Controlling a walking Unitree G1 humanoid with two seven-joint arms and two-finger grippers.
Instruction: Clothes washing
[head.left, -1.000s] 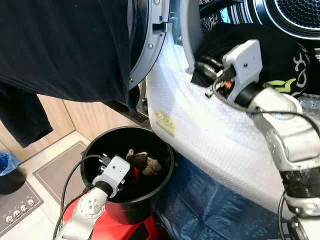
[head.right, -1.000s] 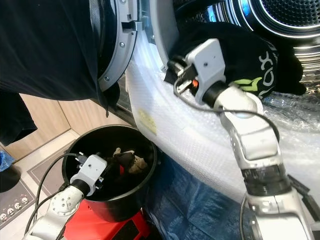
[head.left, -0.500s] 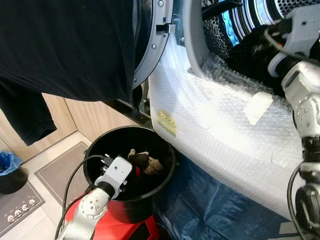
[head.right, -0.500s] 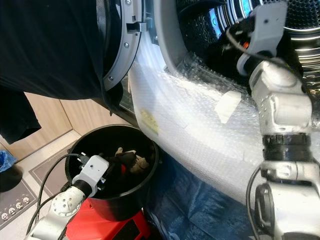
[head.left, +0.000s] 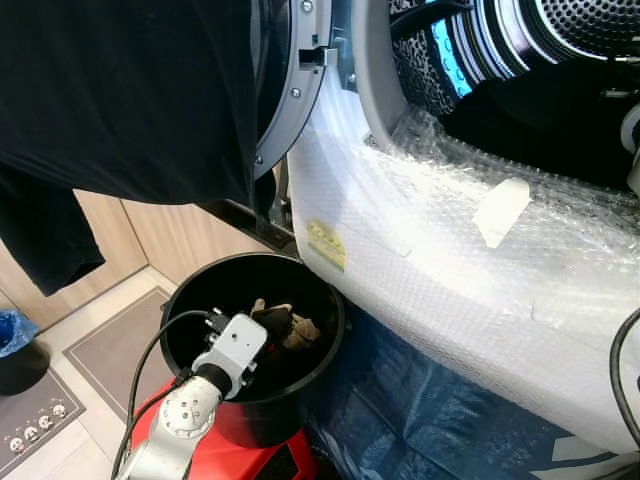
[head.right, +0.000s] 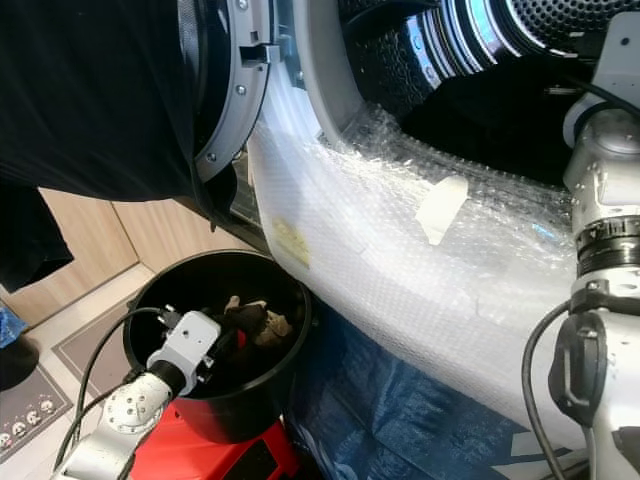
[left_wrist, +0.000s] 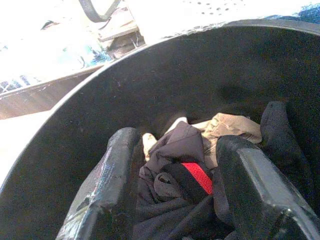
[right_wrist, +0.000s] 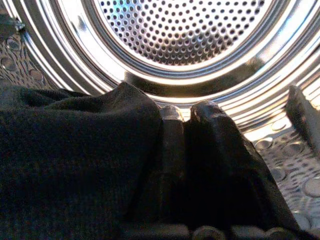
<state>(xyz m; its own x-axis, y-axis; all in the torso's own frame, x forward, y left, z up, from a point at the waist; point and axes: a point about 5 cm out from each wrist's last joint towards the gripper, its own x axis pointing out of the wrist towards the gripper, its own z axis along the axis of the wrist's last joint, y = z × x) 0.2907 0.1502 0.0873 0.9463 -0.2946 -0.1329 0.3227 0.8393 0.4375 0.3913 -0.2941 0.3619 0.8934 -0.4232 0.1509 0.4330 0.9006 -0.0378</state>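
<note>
Bubble wrap (head.left: 450, 270) covers the washer front; left gripper (left_wrist: 175, 200) gapes over bucket (head.left: 190, 300) at seven o'clock; right gripper (right_wrist: 180, 165) clamps dark cloth (right_wrist: 70, 165) inside drum (right_wrist: 185, 45).

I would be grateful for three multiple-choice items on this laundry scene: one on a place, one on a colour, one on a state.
1. Where is the left tool?
A. inside the drum
B. over the clothes in the black bucket
C. on the floor mat

2. What colour is the stripe on the dark garment between the left tool's fingers?
A. red
B. green
C. white

3. How do the right tool's fingers stand?
A. wide apart
B. closed on the black cloth
C. closed on a tan sock

Answers: 1 B, the left wrist view shows the bucket wall around its fingers; 2 A, a red band crosses the garment; 3 B, the right wrist view shows them pressed together with black fabric, before the steel drum.
</note>
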